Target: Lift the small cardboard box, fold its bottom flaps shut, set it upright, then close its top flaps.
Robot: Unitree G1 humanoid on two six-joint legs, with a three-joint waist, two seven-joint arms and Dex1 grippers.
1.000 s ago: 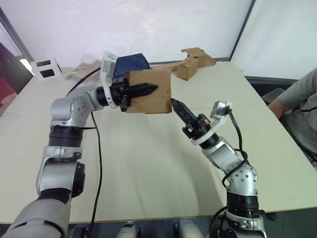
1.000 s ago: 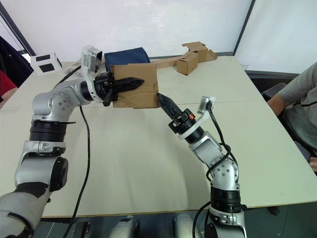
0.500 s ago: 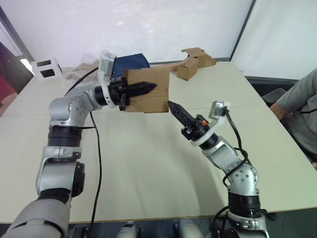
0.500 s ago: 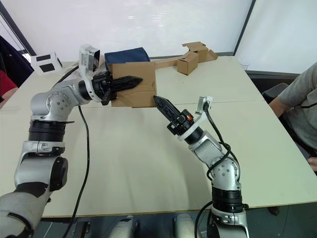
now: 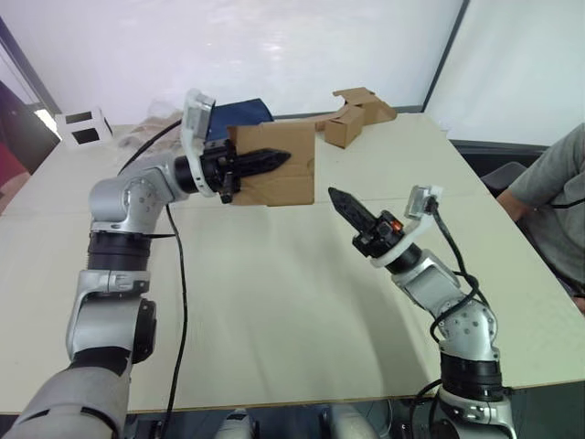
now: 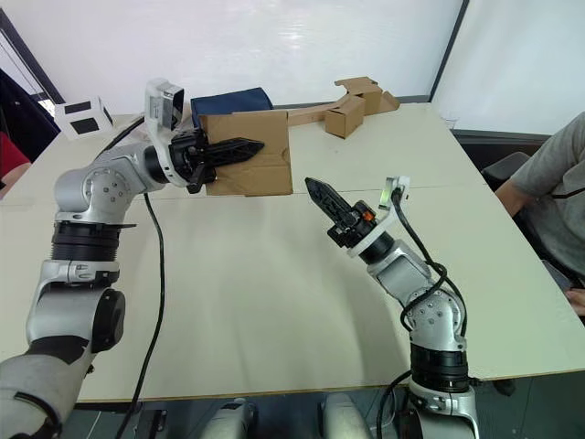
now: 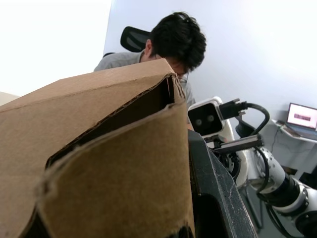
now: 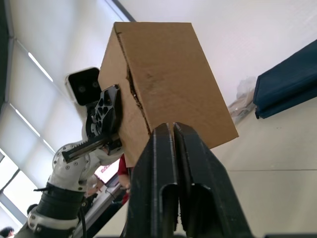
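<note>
Left gripper (image 5: 265,163) is clamped on the small cardboard box (image 5: 283,174), fingers laid across its near wall, box held up off the table (image 5: 274,302) at the far left-centre. Right gripper (image 5: 343,203) is pinched together, nothing held, tip aimed up at the box and set apart from it, below and to its right. In the right wrist view the box underside is seen with a dark seam along one edge; the bottom flaps (image 8: 136,106) are judged nearly flush, not fully pressed. Top flaps cannot be made out.

Step judged in hand: bottom-flap folding, box lifted, not yet set upright. Next move calls for the right tip to be drawn farther away while the left arm turns the box upright and lowers it.

Beyond the box: a joined cluster of cardboard boxes (image 5: 358,114), a dark blue bag (image 6: 233,100). A person (image 5: 553,197) sits at the right table edge.
</note>
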